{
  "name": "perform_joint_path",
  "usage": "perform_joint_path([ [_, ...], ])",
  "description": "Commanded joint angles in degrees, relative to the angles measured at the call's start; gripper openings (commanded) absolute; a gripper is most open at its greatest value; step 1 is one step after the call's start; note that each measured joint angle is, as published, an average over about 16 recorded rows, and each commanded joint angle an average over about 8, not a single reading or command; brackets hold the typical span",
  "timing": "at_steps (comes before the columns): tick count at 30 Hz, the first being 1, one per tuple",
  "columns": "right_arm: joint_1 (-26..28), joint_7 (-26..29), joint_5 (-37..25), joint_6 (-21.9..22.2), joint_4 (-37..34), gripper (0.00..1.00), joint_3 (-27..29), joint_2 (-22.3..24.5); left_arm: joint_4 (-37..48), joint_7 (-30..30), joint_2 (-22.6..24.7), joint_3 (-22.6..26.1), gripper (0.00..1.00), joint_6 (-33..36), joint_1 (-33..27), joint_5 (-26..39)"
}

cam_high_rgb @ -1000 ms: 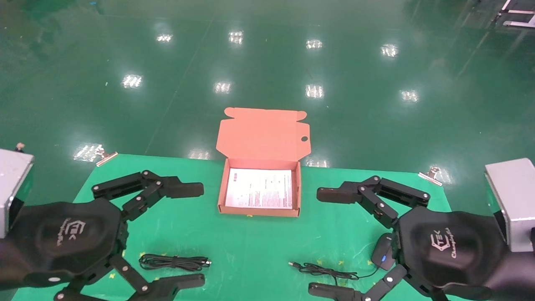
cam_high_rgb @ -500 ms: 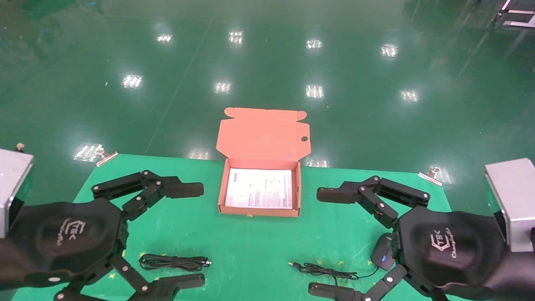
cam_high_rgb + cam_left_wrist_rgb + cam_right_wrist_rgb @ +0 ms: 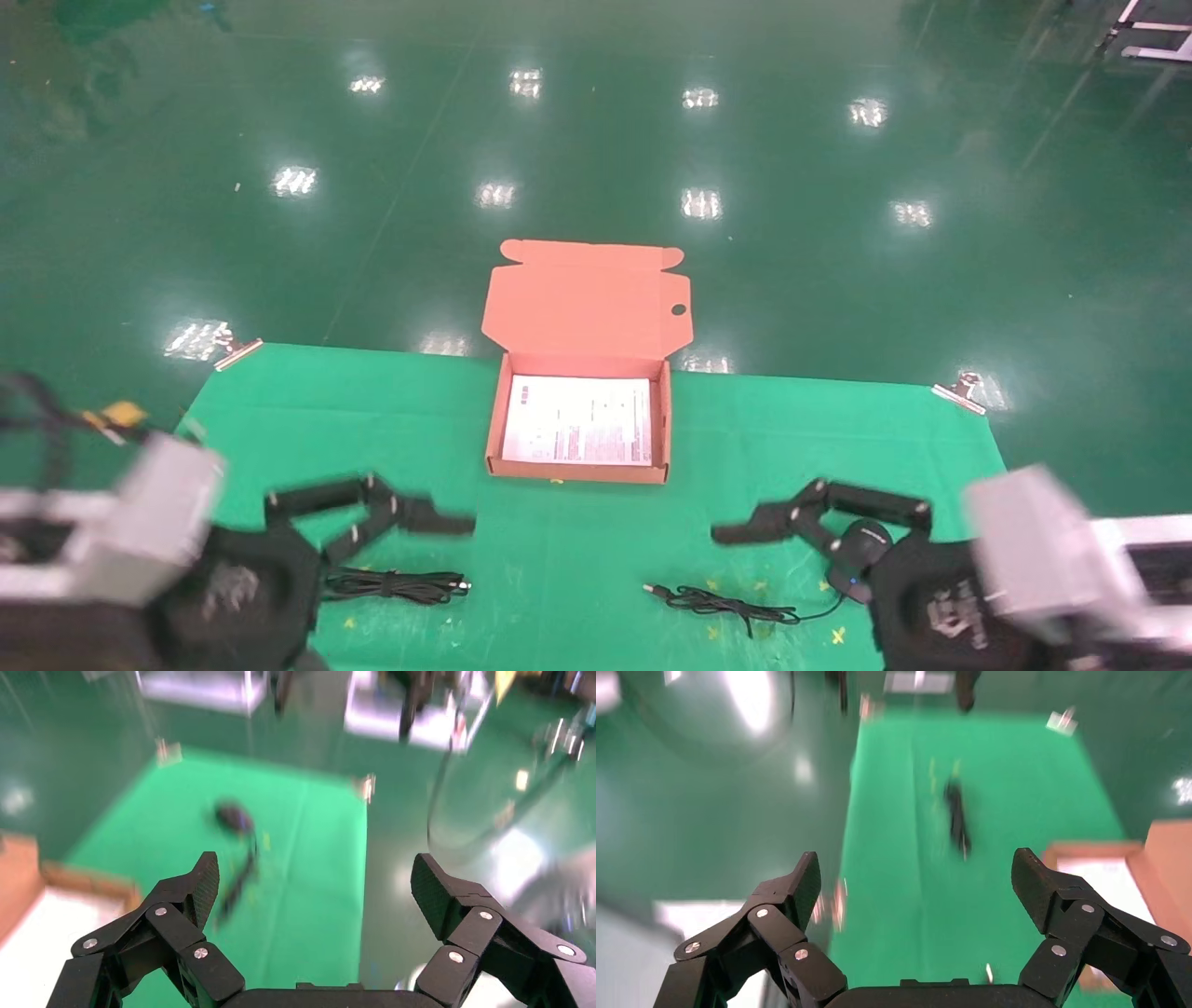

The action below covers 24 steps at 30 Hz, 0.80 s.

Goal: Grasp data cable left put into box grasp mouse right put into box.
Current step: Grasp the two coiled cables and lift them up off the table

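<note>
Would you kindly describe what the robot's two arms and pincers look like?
Both match: the left pincer and right pincer are matte black, each with two jointed link fingers studded with silver rivets and ending in flat pads. Each sits on a rounded black housing carrying a white logo, behind which is a grey box-shaped wrist module.

In the head view both arms are smeared by motion at the near edge of the table, and the picture's lower edge cuts off the left gripper and the right gripper, so only one finger of each shows. The right arm covers only the edge of the mouse. Both wrist views blur the mouse, the data cable and the box.
</note>
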Motion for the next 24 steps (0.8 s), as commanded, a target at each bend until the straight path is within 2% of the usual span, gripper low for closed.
perform_joint_path([
  [1, 2.9, 0.2, -4.0, -1.1, 0.6, 1.0, -2.2, -0.1, -0.4, -0.8, 0.0, 1.6, 1.0, 0.6, -1.4, 3.1],
  [9, 17.6, -4.1, -17.6, -1.6, 1.0, 1.0, -21.0, -3.7, 0.1, 1.1, 2.8, 8.2, 1.0, 1.1, -7.6, 14.1],
  [14, 24.3, -5.1, -24.1, -1.2, 0.9, 1.0, -32.4, -6.3, 0.2, 3.2, 5.2, 12.8, 1.0, 0.9, -11.3, 21.9],
  [19, 27.4, -5.2, -28.7, -0.2, 0.9, 1.0, -40.2, -8.8, 0.9, 5.1, 7.7, 16.7, 1.0, -1.2, -13.2, 30.2],
  [24, 27.5, -4.3, -32.8, 1.9, 0.9, 1.0, -44.3, -11.1, 2.8, 5.4, 10.6, 19.6, 1.0, -4.7, -13.6, 38.7],
])
